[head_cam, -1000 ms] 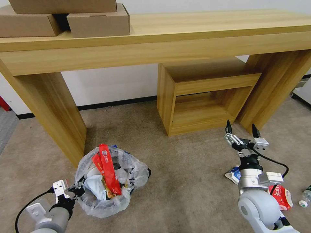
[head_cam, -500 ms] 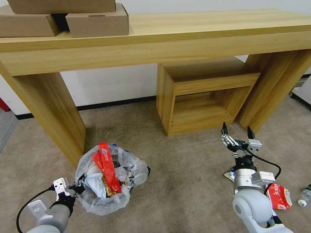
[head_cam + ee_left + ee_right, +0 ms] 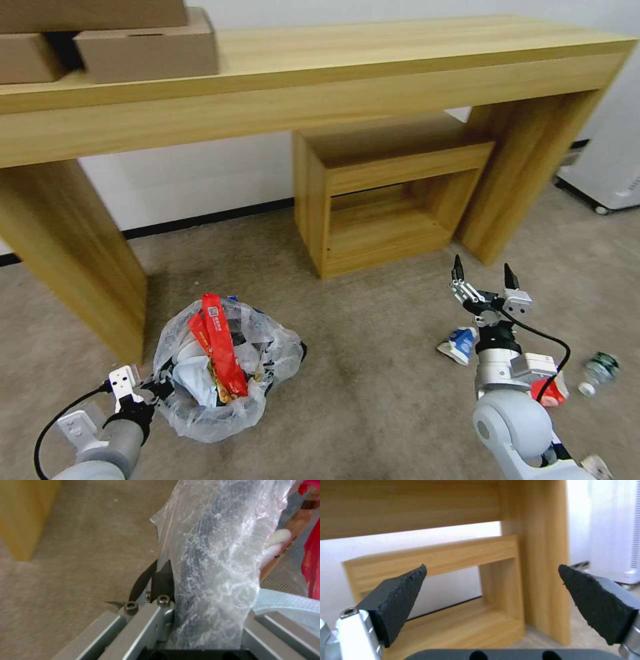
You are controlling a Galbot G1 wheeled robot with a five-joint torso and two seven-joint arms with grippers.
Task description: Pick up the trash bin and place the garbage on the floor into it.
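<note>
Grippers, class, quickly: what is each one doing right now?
Left gripper: shut on the trash bin's liner and rim.
Right gripper: open, empty, raised above the floor.

Open floor (image 3: 373,373) lies between trash bin (image 3: 220,373) and right gripper (image 3: 481,273); bench (image 3: 333,73) and wooden cubby (image 3: 387,200) block beyond.

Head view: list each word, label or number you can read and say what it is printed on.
None can be read.
Red wrapper in the trash bin: a white code square and white print, too small.
Blue-white carton, red packet and bottle label on the floor: too small.
</note>
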